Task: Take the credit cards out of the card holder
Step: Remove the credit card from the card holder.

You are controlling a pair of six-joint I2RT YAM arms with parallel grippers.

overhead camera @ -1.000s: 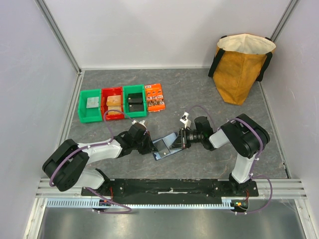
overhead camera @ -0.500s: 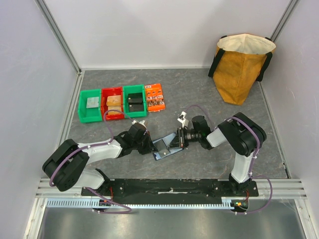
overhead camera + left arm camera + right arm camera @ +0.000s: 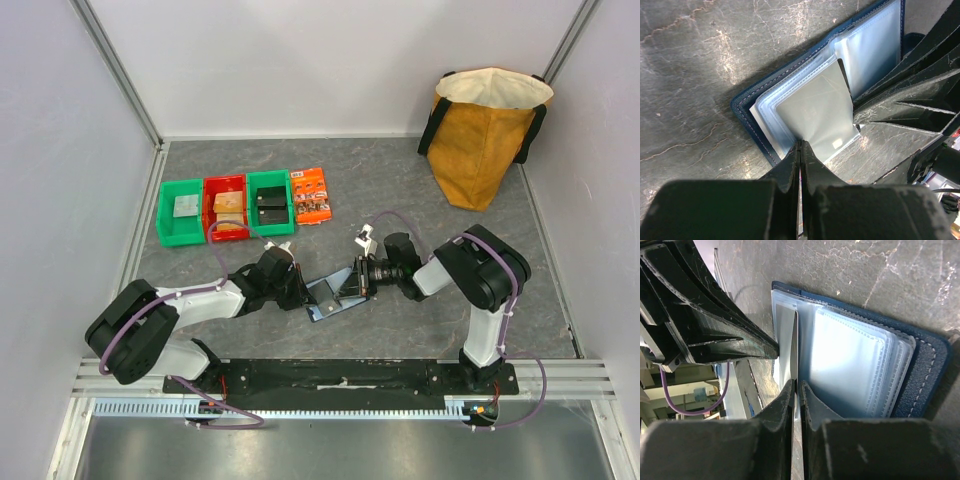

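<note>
Extraction step: left jaws, clenched, pin the holder point(image 3: 927, 360); right jaws grip a card point(image 3: 815, 112). Next we should draw it straight out.

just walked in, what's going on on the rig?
Both arms are at the open dark navy folding card holder with clear plastic sleeves, flat on the table. The left gripper is shut, tips at the sleeves' edge, apparently steadying it. The right gripper is closed on a thin grey sheet raised from the sleeves; card or sleeve leaf, I cannot tell. No card lies loose beside the holder.
</note>
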